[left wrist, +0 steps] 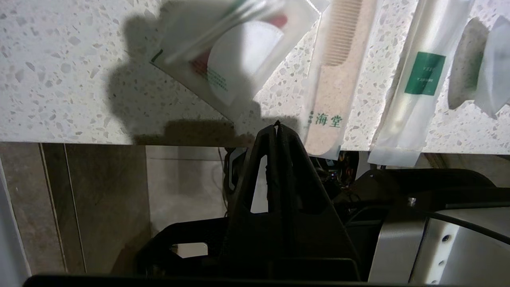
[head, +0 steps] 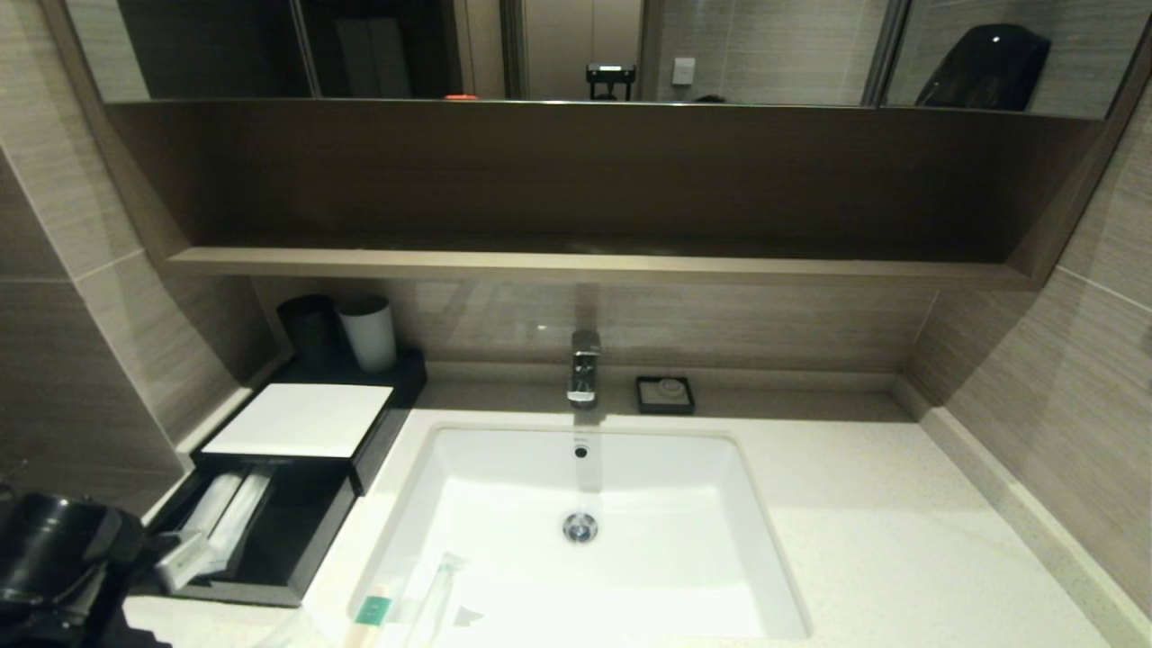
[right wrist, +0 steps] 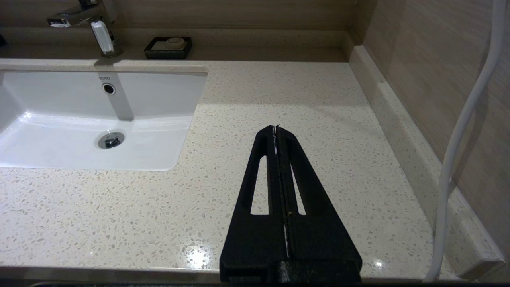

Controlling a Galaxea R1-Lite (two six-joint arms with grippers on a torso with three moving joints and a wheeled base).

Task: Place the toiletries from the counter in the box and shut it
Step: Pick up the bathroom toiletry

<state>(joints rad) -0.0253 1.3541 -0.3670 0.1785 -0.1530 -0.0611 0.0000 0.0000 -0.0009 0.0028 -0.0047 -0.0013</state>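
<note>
Left end effector (left wrist: 276, 126): fingers pressed flat together, holding nothing. In the head view the left arm sits at the near left corner, just beside the pulled-out drawer. In its wrist view the tip sits at the front edge of the cream-white speckled stone surface (left wrist: 59, 79), which drops off there to tiled wall and robot body.

Toiletries lying on the surface beyond the tip:
- square clear packet with a white round pad and red/green print (left wrist: 235, 63), straight ahead of the tip, partly blurred, its corner close to the tip
- pale beige comb in a clear sleeve with green characters (left wrist: 334, 79), just beside the tip, its end overhanging the edge
- long clear-wrapped stick with a teal-green label (left wrist: 418, 75), further out on that side, also overhanging the edge
- two more pale wrapped items at the far side, too cropped to tell what they are

Low black box with flat white top panel (head: 301, 418) is ahead of the left arm; its shallow black drawer (head: 297, 540) is pulled out with clear-wrapped packets (head: 229, 508) already lying inside. Black cup (head: 309, 328) and white cup (head: 367, 333) stand behind the box.

Right end effector (right wrist: 276, 127): fingers shut, holding nothing, parked above bare surface. White rectangular sink basin (right wrist: 71, 119) and chrome tap (right wrist: 99, 32) off to one side, small square black soap dish (right wrist: 168, 47) at the back wall, white cable (right wrist: 466, 131) along the tiled wall on the other side.
</note>
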